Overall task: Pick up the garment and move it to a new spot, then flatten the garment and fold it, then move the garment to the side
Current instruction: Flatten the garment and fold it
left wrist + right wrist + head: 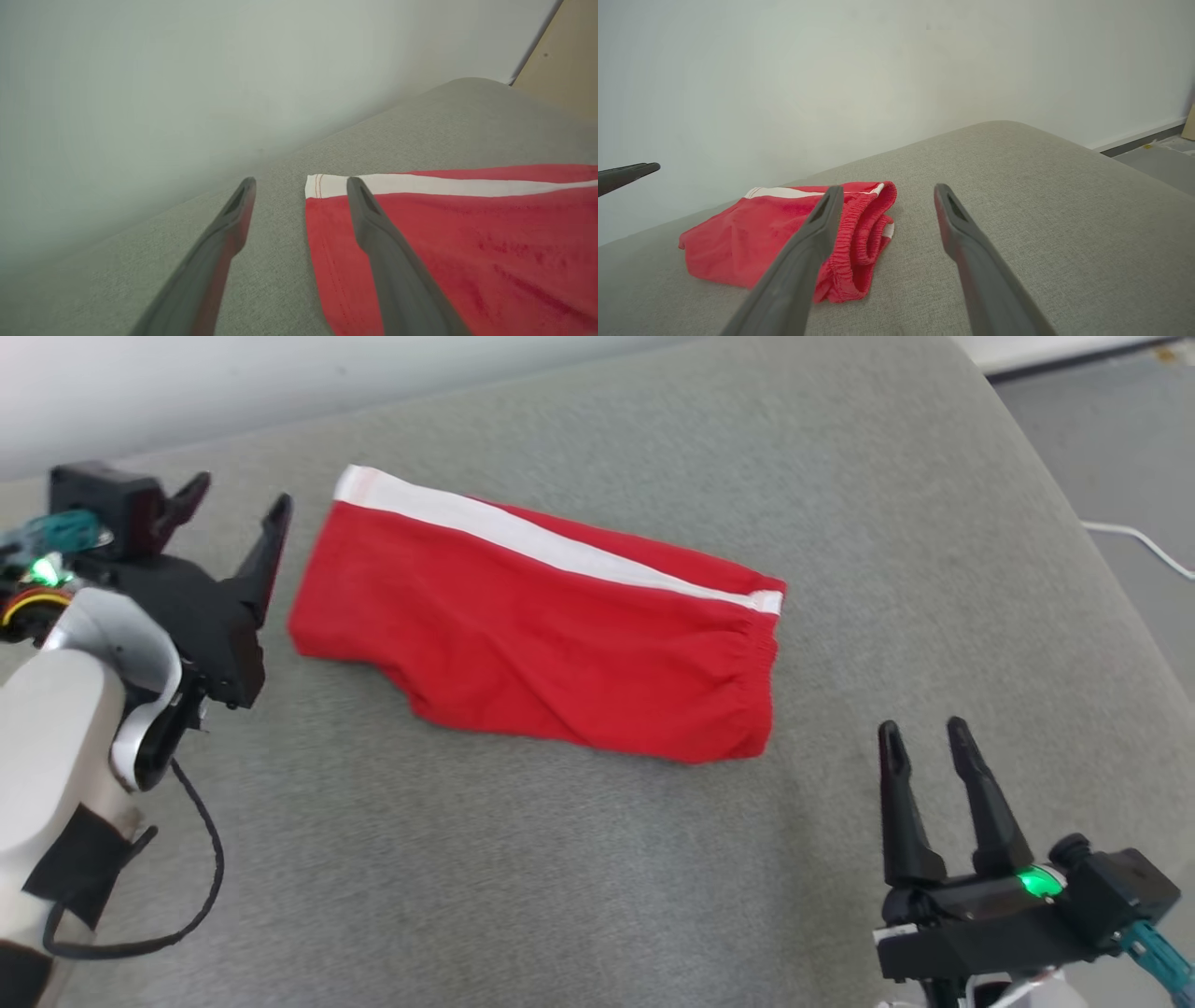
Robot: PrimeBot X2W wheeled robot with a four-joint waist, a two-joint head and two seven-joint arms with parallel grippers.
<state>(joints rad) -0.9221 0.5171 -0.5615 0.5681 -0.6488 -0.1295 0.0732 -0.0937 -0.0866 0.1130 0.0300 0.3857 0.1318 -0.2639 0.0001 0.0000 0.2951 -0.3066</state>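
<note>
So the red shorts [541,625] are lying flat on the grey cushion [560,896], about mid-width and closer to its far edge by the wall than to the near one. They look doubled over leg on leg, with the white stripe [560,546] running along the far side and the elastic waistband [761,663] pointing toward the cushion's right edge.

The left gripper [241,495] hangs just beside the hem end with its jaws spread wide and nothing in them. From its own wrist camera, one finger seems to sit over the hem corner, but I can't tell if it's touching. The right gripper [924,728] is nearer the front edge, a bit off from the waistband corner. Its jaws are spread too, and it's empty.

My read is that the flattening is done and at least one fold is in, so we're between grabs. It's either going for a second fold or the final shove to the side.

Either way, each gripper needs to drop onto its own end and pinch through both layers, not just the top one. Otherwise the fold will peel open when it lifts.
</note>
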